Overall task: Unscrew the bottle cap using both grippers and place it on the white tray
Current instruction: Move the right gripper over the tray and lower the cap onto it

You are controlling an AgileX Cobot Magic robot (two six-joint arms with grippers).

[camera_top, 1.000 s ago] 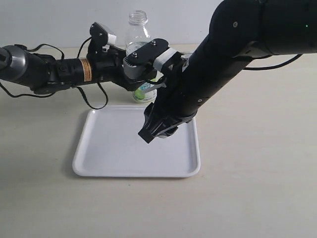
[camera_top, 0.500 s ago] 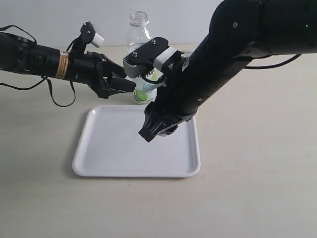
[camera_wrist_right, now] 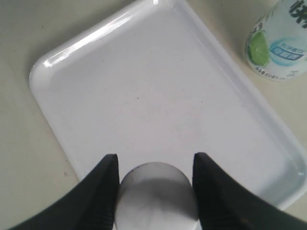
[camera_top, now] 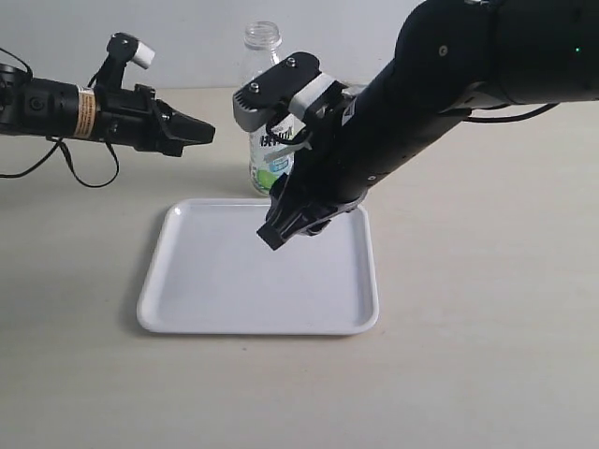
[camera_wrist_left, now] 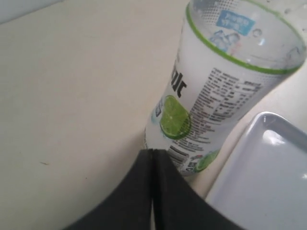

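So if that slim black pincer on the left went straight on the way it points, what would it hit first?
Probably the slim clear plastic bottle with the lime label: the shut left pincer aims at its lower part, with nothing showing between them. The gap is hard to judge.

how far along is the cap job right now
Done: the slim clear plastic bottle has a bare neck, so unscrewing is finished. In hand: the right claw grips the small round white bottle cap over the large flat white tray. The left claw is shut, off to the bottle's side, holding nothing. Left: set the cap down on the tray and release.
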